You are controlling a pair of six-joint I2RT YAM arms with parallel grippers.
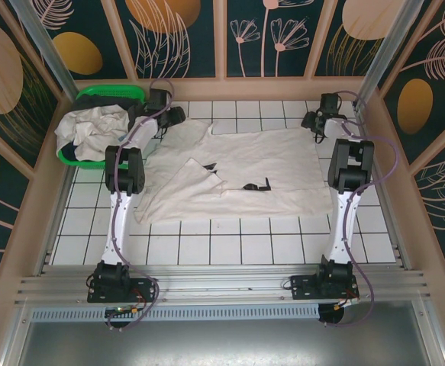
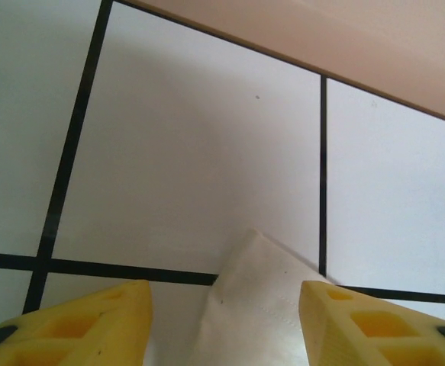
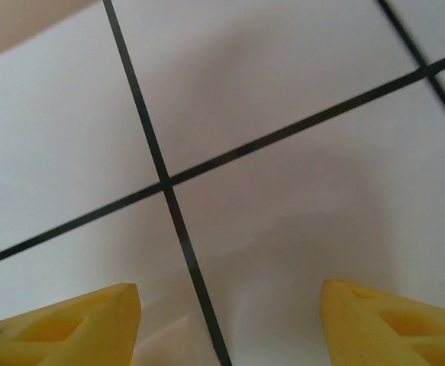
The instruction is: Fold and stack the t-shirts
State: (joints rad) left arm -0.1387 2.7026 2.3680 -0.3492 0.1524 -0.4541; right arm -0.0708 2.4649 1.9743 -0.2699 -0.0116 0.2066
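Printed t-shirt (image 1: 260, 164) flat at centre of tiled table (image 1: 230, 248), long axis 9-to-3, near-left flap folded over. Its 10 o'clock corner sits between fingers of left gripper (image 2: 224, 293), spread wide, nothing held. Right gripper (image 3: 230, 293) at 2 o'clock corner, also wide, over bare tile. Left looks nearer cloth. Spare shirts (image 1: 100, 130) heaped in green basket (image 1: 100, 93), table's 10 o'clock.

Between the fingers (image 2: 92, 320) of the left gripper (image 2: 224, 335), the t-shirt (image 2: 260, 313) is matt, soft off-white cloth with a stitched hem; the fingers themselves look like matt yellow moulded plastic. The tiled tabletop (image 2: 191, 152) beneath them is smooth with a faint sheen. Just left of that gripper, the green basket (image 1: 108, 91) is glossy plastic
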